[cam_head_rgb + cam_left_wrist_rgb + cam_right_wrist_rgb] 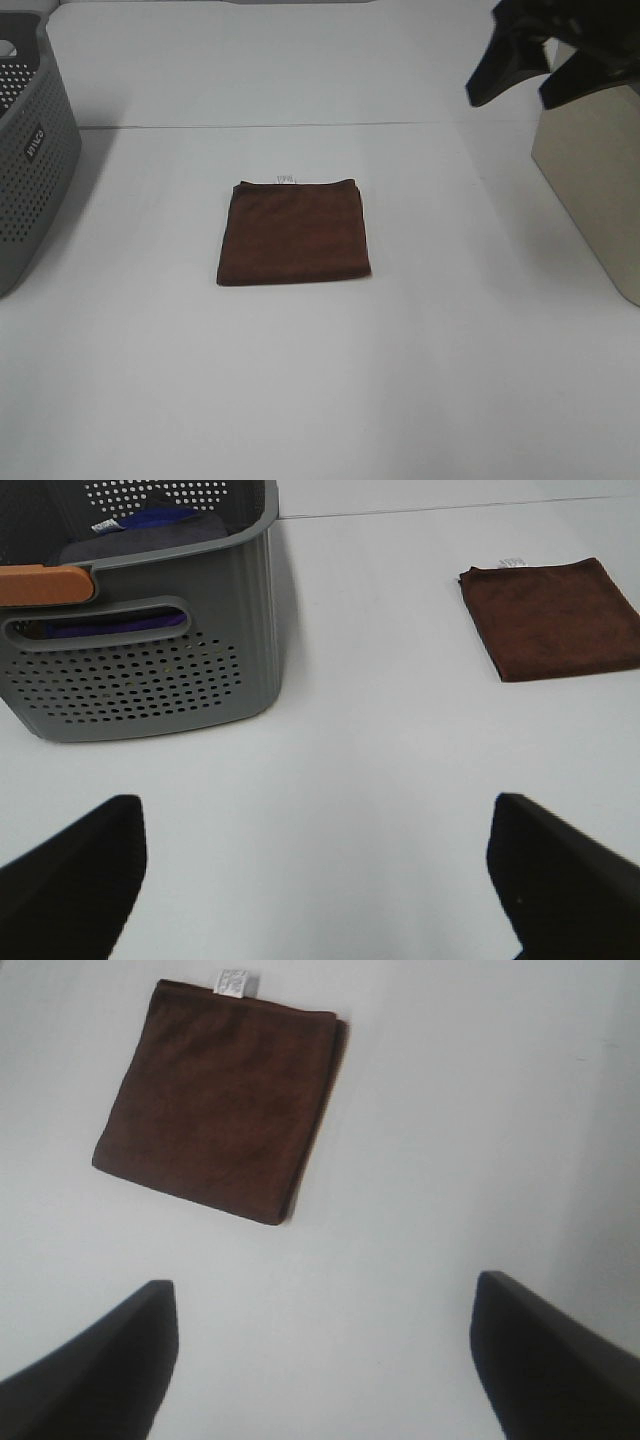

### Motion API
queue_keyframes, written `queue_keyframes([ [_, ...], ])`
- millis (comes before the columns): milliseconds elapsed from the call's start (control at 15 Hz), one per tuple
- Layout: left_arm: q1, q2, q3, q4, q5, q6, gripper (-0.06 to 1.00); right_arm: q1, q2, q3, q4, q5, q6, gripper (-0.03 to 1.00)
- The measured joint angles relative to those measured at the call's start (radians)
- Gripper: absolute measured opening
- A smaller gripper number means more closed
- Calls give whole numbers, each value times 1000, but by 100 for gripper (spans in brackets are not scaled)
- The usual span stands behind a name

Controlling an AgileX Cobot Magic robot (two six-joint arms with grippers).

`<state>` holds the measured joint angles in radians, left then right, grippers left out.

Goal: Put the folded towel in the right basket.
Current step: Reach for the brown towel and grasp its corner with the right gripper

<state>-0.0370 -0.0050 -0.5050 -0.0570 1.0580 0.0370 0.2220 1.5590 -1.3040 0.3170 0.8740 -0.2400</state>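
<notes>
- The step in hand, as I judge it, is bringing the right fingers (495,72) to the folded towel (295,235) for a pick. Nothing is gripped yet.
- The folded towel lies flat on the desk (330,390), well apart from the right basket (600,190), on the side of it facing the grey perforated basket (35,160).
- The right fingers are spread wide and empty. They hover up by the right basket's top edge, on its towel side.
- The left fingers (80,880) are also spread and empty, far from the right basket and nearer the grey one.
- To do it well, descend over the towel's edge nearest the right basket. A flat cloth offers little to bite, so press the tips to the desk and pinch through all layers.
- Lift high enough for the hanging cloth to clear the right basket's wall. A shallow pinch could let the fold fall open.
- The towel is not between the right fingers. In the right wrist view it lies ahead of them, offset toward one finger, with the white tag (234,981) on its farthest edge and no contact.
</notes>
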Motion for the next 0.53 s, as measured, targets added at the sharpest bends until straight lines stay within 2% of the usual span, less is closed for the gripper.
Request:
queue_keyframes([
  [133, 0, 0, 0, 0, 0, 0, 88, 83, 155, -55, 7, -10, 2, 76],
  [533, 0, 0, 0, 0, 0, 0, 88, 96, 419, -166, 70, -14, 2, 76],
])
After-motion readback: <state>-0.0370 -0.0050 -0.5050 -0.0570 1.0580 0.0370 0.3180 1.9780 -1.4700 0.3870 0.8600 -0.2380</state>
